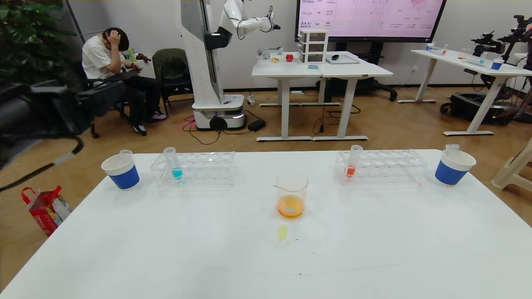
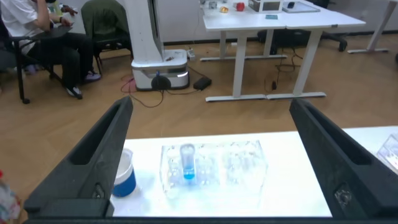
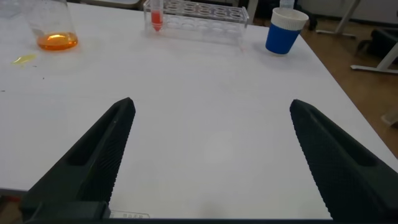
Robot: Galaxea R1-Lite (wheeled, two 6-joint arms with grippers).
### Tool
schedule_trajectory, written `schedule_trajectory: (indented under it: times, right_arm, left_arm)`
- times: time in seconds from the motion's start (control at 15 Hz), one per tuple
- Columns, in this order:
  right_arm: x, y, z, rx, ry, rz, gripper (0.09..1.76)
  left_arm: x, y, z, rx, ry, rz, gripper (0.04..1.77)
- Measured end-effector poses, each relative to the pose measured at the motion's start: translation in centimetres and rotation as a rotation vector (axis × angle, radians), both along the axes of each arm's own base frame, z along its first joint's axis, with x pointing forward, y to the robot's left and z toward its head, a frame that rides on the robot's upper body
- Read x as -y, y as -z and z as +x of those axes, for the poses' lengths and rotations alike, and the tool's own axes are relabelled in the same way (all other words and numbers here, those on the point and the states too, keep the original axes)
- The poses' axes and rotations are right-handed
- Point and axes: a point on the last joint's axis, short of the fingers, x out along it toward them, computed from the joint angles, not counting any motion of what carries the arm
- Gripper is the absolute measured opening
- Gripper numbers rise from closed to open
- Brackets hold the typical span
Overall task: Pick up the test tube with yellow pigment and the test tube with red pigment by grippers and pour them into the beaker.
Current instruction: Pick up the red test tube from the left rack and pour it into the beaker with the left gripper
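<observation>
Orange liquid sits in the bottom of the clear glass beaker (image 1: 291, 195), which stands upright near the middle of the white counter (image 1: 374, 241). Small yellow smear (image 1: 282, 232) on the counter just in front of it.

Slim clear test tube with orange-red liquid (image 1: 353, 162) stands upright in the left end of the clear plastic rack (image 1: 382, 165) on the right side of the counter. Blue-and-white paper cup (image 1: 453, 167) beside that rack, toward the right edge; a clear empty tube (image 1: 452, 147) pokes up from it.

On the left side, a second clear rack (image 1: 195, 168) holds an upright tube with blue liquid (image 1: 173, 163). Another blue-and-white cup (image 1: 121, 170) stands just left of it, with a clear tube top showing (image 1: 126, 152). No yellow-filled tube identifiable in any view.

Left end effector (image 2: 211, 155): black fingers spread wide, nothing held, hovering short of the blue-tube rack and off the counter's left edge.

Right end effector (image 3: 211, 149): fingers spread wide, nothing between them, above bare counter on the right side, well apart from the red-tube rack.
</observation>
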Motion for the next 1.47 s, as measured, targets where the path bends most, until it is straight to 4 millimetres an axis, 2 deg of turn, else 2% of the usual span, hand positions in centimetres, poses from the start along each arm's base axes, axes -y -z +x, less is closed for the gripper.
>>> schedule_trajectory:
  times: [0.27,0.47,0.6,0.73,0.93,1.13,1.27,1.47]
  right_arm:
    - [0.0,0.0,0.0,0.000,0.000,0.000,1.74]
    - [0.0,0.0,0.0,0.000,0.000,0.000,1.74]
    - [0.0,0.0,0.0,0.000,0.000,0.000,1.74]
    - [0.0,0.0,0.0,0.000,0.000,0.000,1.74]
    - [0.0,0.0,0.0,0.000,0.000,0.000,1.74]
    - [0.0,0.0,0.0,0.000,0.000,0.000,1.74]
    - [0.0,0.0,0.0,0.000,0.000,0.000,1.74]
    - [0.0,0.0,0.0,0.000,0.000,0.000,1.74]
  left_arm:
    - [-1.9,1.1,-8.8,-0.091,-0.051,0.028,1.75]
    - [-3.3,2.1,-15.0,-0.094,-0.138,0.044,1.75]
    - [-3.9,2.7,-18.3,-0.054,-0.196,0.045,1.75]
    - [-4.1,3.3,-20.6,0.002,-0.251,0.033,1.75]
    - [-4.0,5.0,-23.0,0.073,-0.245,0.025,1.75]
    - [-3.5,7.7,-25.0,0.149,-0.129,0.039,1.75]
    - [-3.3,10.2,-25.1,0.166,-0.058,0.052,1.75]
    - [-3.2,14.4,-22.9,0.112,-0.039,0.033,1.75]
